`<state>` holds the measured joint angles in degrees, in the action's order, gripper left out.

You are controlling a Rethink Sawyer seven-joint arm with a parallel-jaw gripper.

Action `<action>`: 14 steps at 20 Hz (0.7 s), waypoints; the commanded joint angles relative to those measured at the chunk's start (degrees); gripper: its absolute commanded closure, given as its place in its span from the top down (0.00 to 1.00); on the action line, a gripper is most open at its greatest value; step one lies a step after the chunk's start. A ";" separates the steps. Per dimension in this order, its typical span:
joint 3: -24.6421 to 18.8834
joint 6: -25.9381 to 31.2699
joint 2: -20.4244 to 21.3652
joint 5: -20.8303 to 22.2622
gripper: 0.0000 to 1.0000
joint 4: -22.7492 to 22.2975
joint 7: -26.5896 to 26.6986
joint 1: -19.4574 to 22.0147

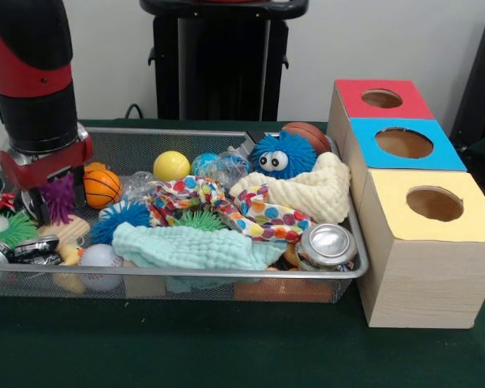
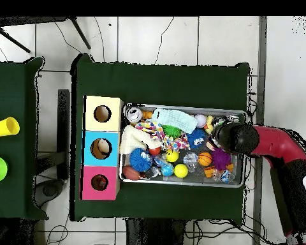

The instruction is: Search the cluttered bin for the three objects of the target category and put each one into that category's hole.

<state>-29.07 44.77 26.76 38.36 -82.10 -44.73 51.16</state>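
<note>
I count three wooden boxes with one round hole each: red (image 1: 381, 99), blue (image 1: 403, 143), yellow (image 1: 434, 204). One wire bin (image 1: 186, 276) holds three cloths, one blue googly-eyed ball (image 1: 283, 155), two yellow balls (image 1: 171, 166) and one toy basketball (image 1: 102, 187).

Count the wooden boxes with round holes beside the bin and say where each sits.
3, in one row against the bin's side: the red-topped box farthest from the front camera, the blue-topped box in the middle, the yellow-topped box nearest. No others show.
</note>
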 commanded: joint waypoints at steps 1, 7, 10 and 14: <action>-4.67 -6.86 0.73 -1.11 1.00 -5.96 3.03 5.57; -4.27 -7.74 -2.92 1.52 1.00 -2.48 3.59 4.90; -4.03 -8.39 -5.02 2.39 1.00 0.12 4.02 4.23; -4.21 -9.37 -7.48 3.19 1.00 2.55 4.94 3.57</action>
<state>-30.57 37.91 24.31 38.45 -82.69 -44.73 55.83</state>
